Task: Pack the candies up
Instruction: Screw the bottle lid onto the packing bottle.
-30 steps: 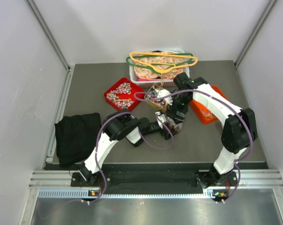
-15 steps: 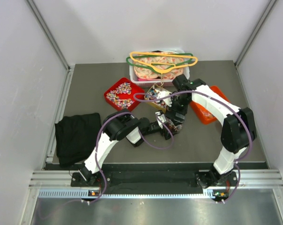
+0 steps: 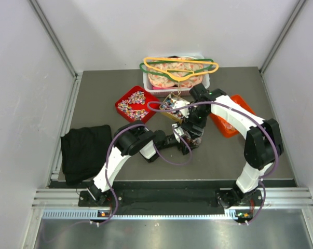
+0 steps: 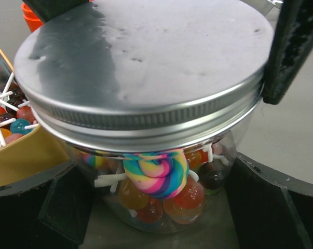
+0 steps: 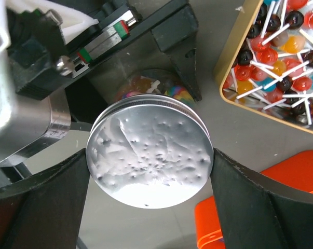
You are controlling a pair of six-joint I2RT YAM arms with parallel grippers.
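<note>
Candies (image 4: pixel 156 176) on white sticks, one rainbow-swirled, sit inside the upright lidded jar (image 4: pixel 146 67); more lie in the yellow tray (image 4: pixel 26 155) just beside the jar.

Left arm (image 3: pixel 110 168) and right arm (image 3: pixel 234 111): white shells on links, black rounded joints. Purple cable (image 3: pixel 112 141) runs in loops along each arm. Bases (image 3: pixel 95 197) black. Fingers (image 5: pixel 37 207) matte black, broad. Silver cylinder (image 5: pixel 57 122); red and green marks (image 5: pixel 101 44) beside it.
</note>
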